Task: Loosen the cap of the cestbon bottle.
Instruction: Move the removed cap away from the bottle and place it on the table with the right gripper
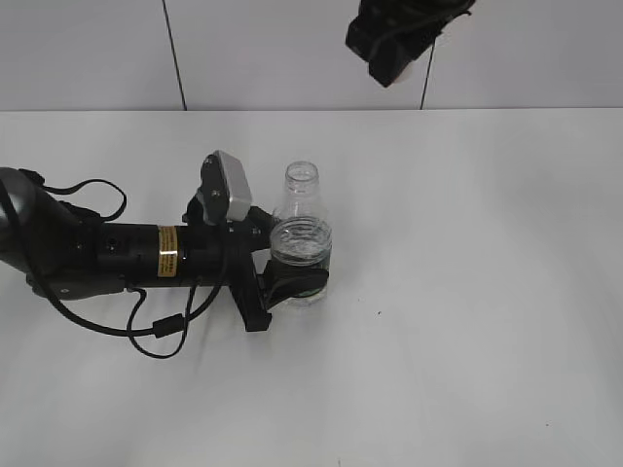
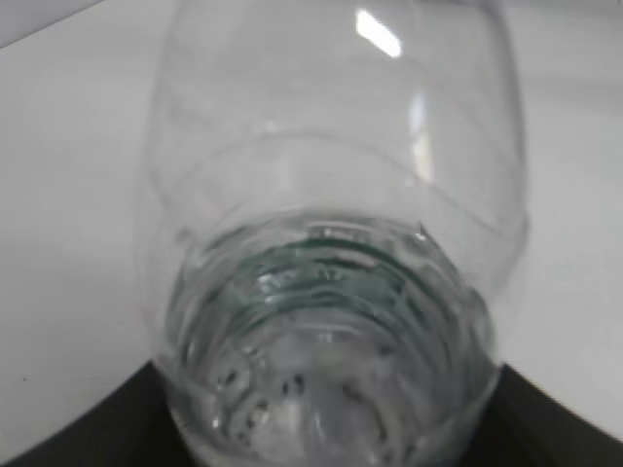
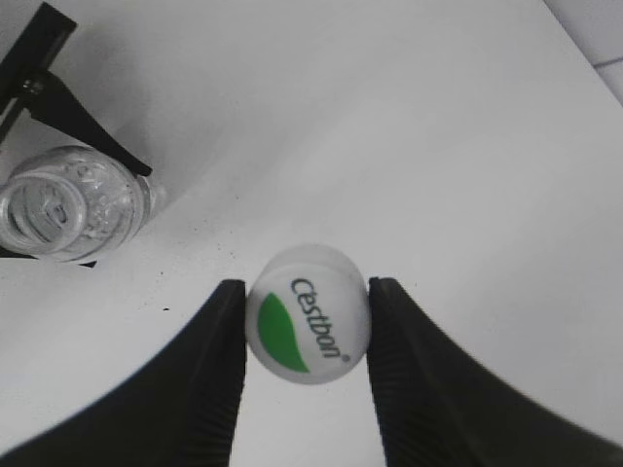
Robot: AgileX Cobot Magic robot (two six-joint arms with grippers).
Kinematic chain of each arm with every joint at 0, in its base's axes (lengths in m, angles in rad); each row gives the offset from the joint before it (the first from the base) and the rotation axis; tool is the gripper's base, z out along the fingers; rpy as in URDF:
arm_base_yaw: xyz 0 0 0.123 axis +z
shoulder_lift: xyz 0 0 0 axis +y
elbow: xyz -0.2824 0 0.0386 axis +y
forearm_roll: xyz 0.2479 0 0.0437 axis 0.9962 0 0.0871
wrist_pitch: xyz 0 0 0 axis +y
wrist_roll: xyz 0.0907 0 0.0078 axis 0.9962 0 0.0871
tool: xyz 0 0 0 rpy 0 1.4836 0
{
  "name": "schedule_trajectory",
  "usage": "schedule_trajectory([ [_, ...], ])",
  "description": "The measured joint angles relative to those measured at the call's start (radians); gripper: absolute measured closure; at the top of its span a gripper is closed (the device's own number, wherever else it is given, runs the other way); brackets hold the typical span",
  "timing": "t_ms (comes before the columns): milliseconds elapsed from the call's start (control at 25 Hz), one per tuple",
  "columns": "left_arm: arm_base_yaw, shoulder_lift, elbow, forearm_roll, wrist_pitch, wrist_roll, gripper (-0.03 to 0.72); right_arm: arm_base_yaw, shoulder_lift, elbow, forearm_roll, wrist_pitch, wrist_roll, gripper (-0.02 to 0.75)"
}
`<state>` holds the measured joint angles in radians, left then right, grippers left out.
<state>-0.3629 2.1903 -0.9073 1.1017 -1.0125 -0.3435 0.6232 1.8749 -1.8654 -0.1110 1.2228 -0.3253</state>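
Cap (image 3: 308,326) off the neck, pinched between the right gripper (image 3: 308,336) fingers above the white table (image 1: 467,292) (only the right wrist view shows this). In the exterior view, the left gripper (image 1: 284,263) clamps the upright, open-necked cestbon bottle (image 1: 301,229); the left wrist view shows just its clear body.

One cestbon bottle (image 1: 301,238), one cap (image 3: 308,313), two grippers: left gripper (image 1: 282,263), right gripper (image 3: 308,321), one table (image 1: 467,321)
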Motion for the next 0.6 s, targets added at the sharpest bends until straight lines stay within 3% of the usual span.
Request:
schedule_trajectory([
  [400,0.0,0.0,0.0,0.002,0.0,0.0,0.276,-0.231,-0.139,0.232,0.111,-0.001,0.096,0.444],
  [600,0.0,0.0,0.0,0.002,0.0,0.0,0.276,-0.3,-0.163,0.336,0.122,-0.001,0.125,0.444],
])
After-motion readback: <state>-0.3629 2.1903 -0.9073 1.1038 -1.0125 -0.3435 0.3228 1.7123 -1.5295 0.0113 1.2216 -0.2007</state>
